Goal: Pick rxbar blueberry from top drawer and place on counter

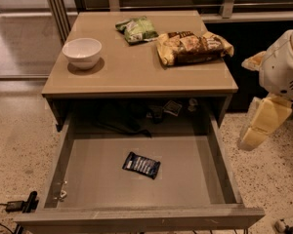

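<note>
Small white round bowl [82, 52]: far left of gripper, on flat tan-beige square counter [136, 77].
Wide grey-beige top drawer [136, 218]: pulled open, left of and below gripper.
Flat navy-black rxbar blueberry [141, 165], white lettering: lies on drawer floor near middle, well left of gripper, untouched.
Crinkled green snack bag [136, 29], larger yellow-brown chip bag [193, 48]: 2 bags at counter back, up-left of gripper.
Cream-yellow gripper [256, 130]: outside drawer's right wall, beside counter, over speckled floor [278, 189]. Open.
</note>
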You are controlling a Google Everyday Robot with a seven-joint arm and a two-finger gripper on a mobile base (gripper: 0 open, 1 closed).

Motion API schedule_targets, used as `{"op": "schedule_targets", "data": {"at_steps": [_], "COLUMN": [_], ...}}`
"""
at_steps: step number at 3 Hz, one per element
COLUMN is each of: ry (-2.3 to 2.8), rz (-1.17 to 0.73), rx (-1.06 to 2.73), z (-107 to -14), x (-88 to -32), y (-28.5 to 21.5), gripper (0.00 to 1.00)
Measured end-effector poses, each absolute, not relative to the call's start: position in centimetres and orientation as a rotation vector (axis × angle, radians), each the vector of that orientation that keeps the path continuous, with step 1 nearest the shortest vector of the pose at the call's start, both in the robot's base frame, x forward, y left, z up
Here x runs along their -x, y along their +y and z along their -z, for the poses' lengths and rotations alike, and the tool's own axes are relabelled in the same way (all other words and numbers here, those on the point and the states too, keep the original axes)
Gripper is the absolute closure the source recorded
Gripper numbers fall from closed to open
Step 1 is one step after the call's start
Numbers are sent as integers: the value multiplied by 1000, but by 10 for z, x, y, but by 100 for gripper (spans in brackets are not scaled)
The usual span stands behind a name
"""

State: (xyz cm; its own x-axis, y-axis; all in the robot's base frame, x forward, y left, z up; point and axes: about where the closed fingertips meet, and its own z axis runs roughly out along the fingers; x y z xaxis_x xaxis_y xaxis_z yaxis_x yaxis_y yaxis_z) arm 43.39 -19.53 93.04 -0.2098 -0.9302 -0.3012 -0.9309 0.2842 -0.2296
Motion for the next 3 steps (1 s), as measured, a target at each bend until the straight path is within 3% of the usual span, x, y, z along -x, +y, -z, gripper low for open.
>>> {"op": "schedule_targets", "data": {"at_steps": [2,3], "ry": [2061,1969], "rz": [-166,-147], "rx": [1475,1349], "z": [-862,-867], "x": [-453,-483], "y": [-163,-156], "gripper": [0,0]}}
